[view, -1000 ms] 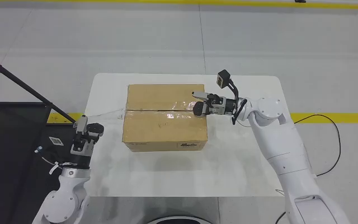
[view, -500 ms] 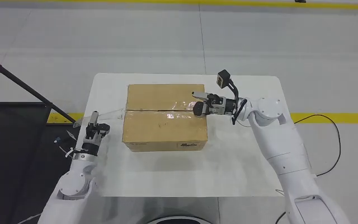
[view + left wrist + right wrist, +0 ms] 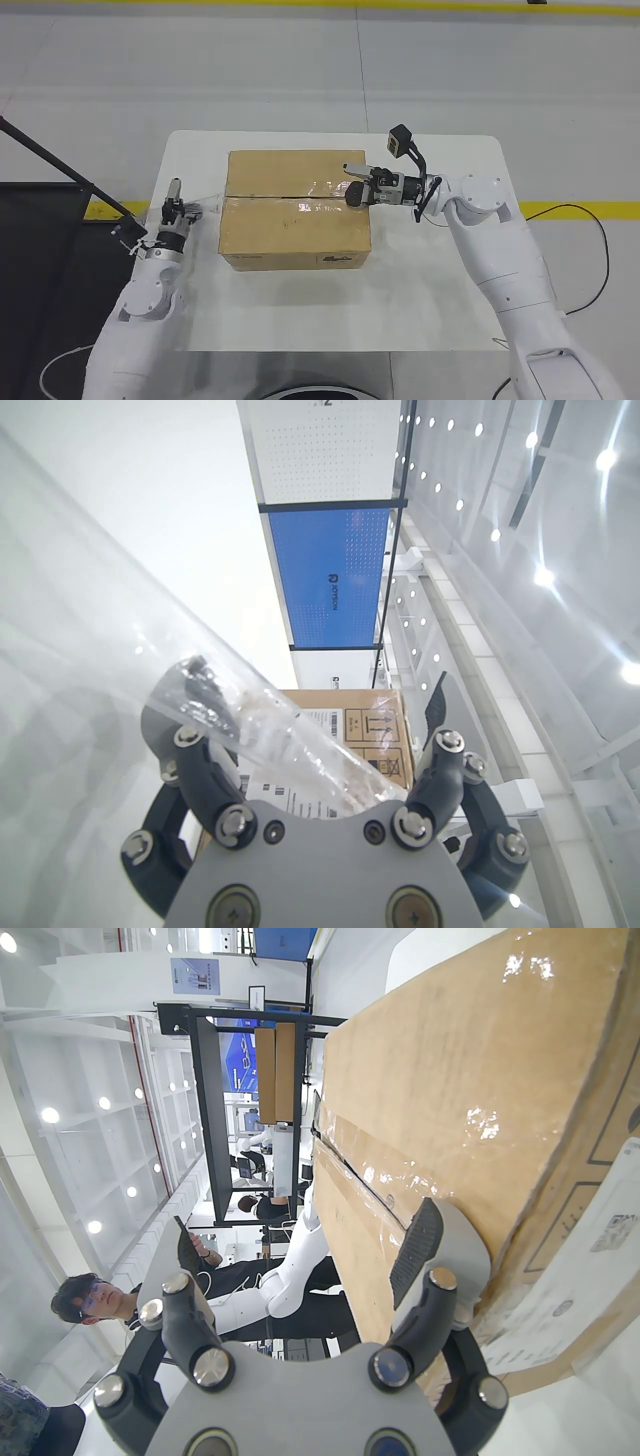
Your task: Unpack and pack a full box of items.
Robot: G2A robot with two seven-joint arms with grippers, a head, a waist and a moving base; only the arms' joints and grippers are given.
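Clear tape (image 3: 300, 730) is clinging to your left gripper (image 3: 317, 680), jaws wide; right gripper (image 3: 303, 1228) is gaping, one finger resting on the box (image 3: 297, 215) mid-table. You're risking the tape re-sticking or dragging the box.

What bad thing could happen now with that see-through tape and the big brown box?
1. The clear tape lies across the left gripper, whose jaws are open; it may cling to a finger and tangle.
2. The tape seems to run to the box, so pulling might drag the box. The right gripper is open, with one finger resting on the top, so it may not hold it in place.
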